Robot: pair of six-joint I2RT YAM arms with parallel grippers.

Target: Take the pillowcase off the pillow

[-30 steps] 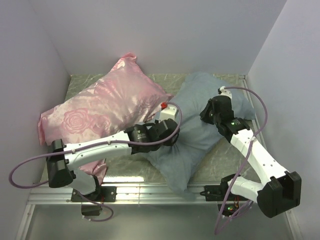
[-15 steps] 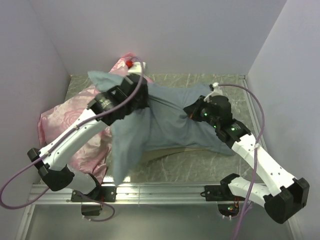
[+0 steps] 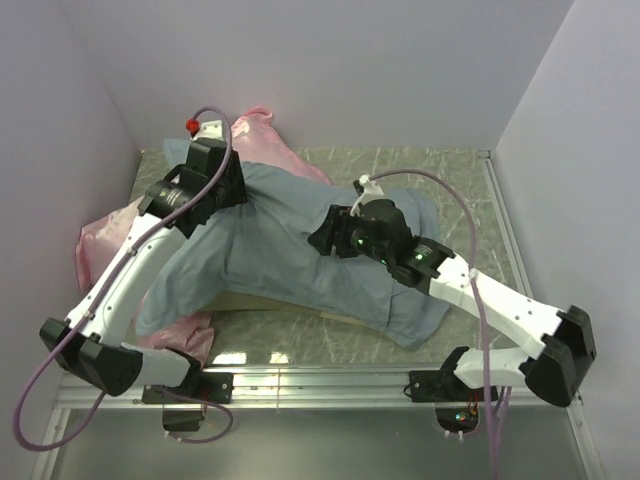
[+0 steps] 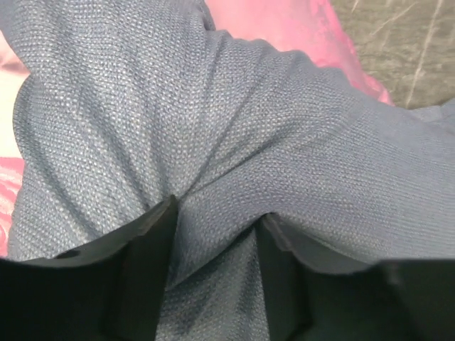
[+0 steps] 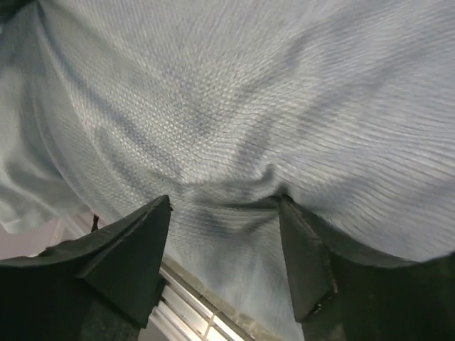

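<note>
Across the green marble-patterned table top (image 3: 450, 170), a dull blue-grey woven fabric pillowcase (image 3: 290, 265), slack and creased, its far-left end drawn up over a shiny pink rose-patterned pillow (image 3: 115, 235). Lies stretched out lengthwise like that, likely through handling from 2 ends at once.

At the far-left end, the left gripper (image 4: 217, 213): black fingers (image 4: 135, 256) parted, a raised ridge of cloth running into the gap, nothing clamped tight as far as the wrist view shows. Reaches high and far out, probably to draw the cover off along its length.

Over the middle, the right gripper (image 5: 224, 206): dark fingers (image 5: 128, 249) spread wide, tips down on the weave, cloth bowed between them but not pinched. Has just let go of the cloth, apparently, and is still opening as it moves.

No clear sight of the plump white pillow; presumably inside the cover, beneath the right arm. Along the near edge, a pale cream strip (image 3: 265, 303): lining or pillow, cannot tell.

By judgement, cover not yet off. Calls for a firm pinch on fabric alone before any further pull; otherwise risks dragging both together, or snagging on the pink one.
</note>
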